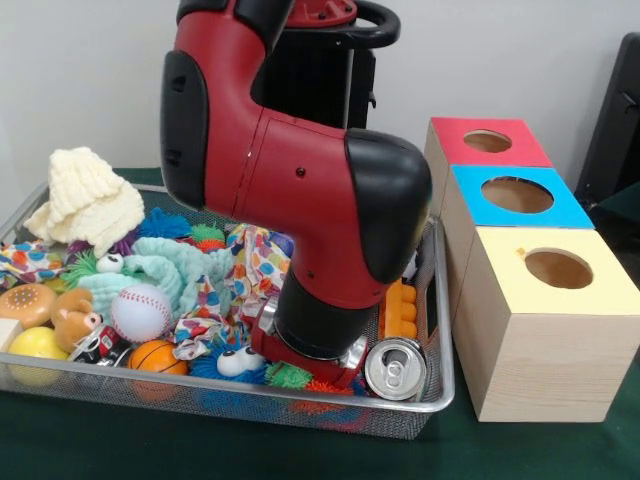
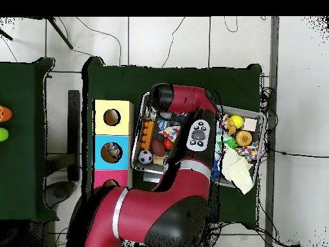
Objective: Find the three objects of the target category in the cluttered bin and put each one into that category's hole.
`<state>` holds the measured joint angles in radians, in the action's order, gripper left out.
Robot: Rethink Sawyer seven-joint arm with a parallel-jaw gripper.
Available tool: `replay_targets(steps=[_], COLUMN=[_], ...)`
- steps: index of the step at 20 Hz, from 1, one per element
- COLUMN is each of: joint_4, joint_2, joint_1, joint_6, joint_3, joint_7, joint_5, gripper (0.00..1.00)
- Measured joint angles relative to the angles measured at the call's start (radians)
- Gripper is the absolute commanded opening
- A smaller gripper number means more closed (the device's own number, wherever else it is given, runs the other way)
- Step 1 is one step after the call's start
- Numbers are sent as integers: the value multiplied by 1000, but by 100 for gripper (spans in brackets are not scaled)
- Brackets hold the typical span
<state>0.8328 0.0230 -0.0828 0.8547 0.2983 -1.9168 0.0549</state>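
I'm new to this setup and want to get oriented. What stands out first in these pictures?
The bulky red and black robot arm dominates, reaching down into the wire mesh bin crammed with toys; its hand is hidden. Beside the bin stands a row of three wooden boxes with round holes, topped red, blue and yellow. A white baseball and silver can catch the eye.

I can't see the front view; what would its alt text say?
A red and black robot arm reaches down into a wire bin crammed with toys, a baseball and a drinks can. Beside it stand three wooden boxes with round holes, topped red, blue and yellow.
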Motion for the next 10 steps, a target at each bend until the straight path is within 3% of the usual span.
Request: replay_targets(steps=[10], joint_4=[9], joint_2=[14], joint_1=[-41], joint_6=[13], joint_3=[-55], joint_7=[0], joint_5=[0], gripper=[100])
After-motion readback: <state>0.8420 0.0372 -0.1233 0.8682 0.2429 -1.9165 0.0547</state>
